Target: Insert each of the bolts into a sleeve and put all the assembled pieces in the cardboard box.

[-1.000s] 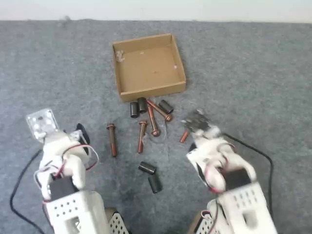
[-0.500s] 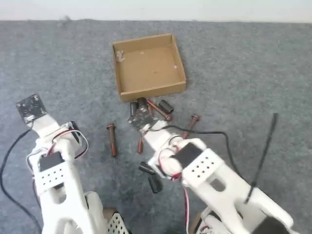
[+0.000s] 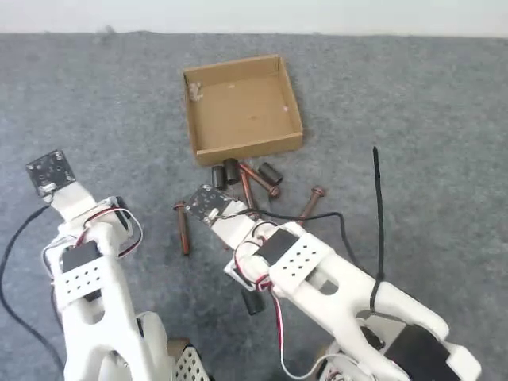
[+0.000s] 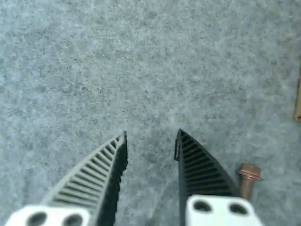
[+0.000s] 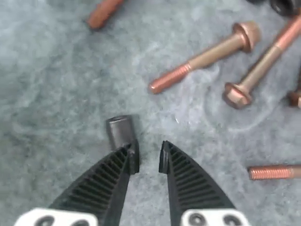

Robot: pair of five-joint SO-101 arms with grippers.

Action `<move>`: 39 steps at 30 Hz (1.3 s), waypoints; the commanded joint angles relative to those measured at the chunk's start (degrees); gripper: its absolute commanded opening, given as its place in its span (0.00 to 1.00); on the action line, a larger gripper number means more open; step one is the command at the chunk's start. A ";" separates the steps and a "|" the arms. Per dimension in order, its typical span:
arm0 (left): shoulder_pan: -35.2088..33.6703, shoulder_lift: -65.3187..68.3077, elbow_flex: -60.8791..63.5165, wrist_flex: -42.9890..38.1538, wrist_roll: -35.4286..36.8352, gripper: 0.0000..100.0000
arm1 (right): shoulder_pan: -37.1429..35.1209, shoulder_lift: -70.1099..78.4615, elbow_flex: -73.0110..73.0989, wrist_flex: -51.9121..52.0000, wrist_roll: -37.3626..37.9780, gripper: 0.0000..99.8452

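The left arm [image 3: 83,270] is parked around 8 o'clock on the grey carpet [image 3: 413,119]. Through its wrist cam, the left gripper [image 4: 151,134] has its fingers spread wide apart with only carpet in the gap, so it's holding nothing. A coppery bolt head [image 4: 248,173] pokes out right beside one finger.

Next over, a lone bolt [image 3: 182,228] lies near the middle with its head pointing to 12 o'clock. The cardboard box [image 3: 248,148] sits at 12 o'clock, open side up. The main pile is just off the box's 6 o'clock wall. There, a black sleeve [image 3: 217,176] touches a second sleeve [image 3: 231,169]. Two bolts [image 3: 260,178] fan out from beside those in a V, and a third sleeve [image 3: 271,173] lies next to them.

The right arm [image 3: 317,274] comes in from 5 o'clock and stretches toward 10 o'clock, with its wrist over the near edge of the pile. One loose sleeve [image 3: 252,302] lies at 6 o'clock, tucked against the arm.

On its own cam, the right gripper [image 5: 147,148] has a narrow gap between the fingers and nothing clamped. A short sleeve [image 5: 117,131] sits against one fingertip, outside the gap. A long bolt [image 5: 207,56] lies a bit beyond it.

Furthest right, another bolt [image 3: 311,204] lies with its head pointing to 1 o'clock.
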 commanded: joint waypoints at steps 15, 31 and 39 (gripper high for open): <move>0.00 0.00 -2.86 -1.05 -0.35 0.16 | -5.58 5.05 -2.73 0.13 2.55 0.14; 0.00 0.00 -2.77 -1.05 -0.35 0.16 | -5.23 12.79 -5.19 -2.86 2.46 0.11; 0.00 0.00 -2.77 -1.05 -0.35 0.16 | -4.18 12.44 -5.19 -3.21 2.37 0.01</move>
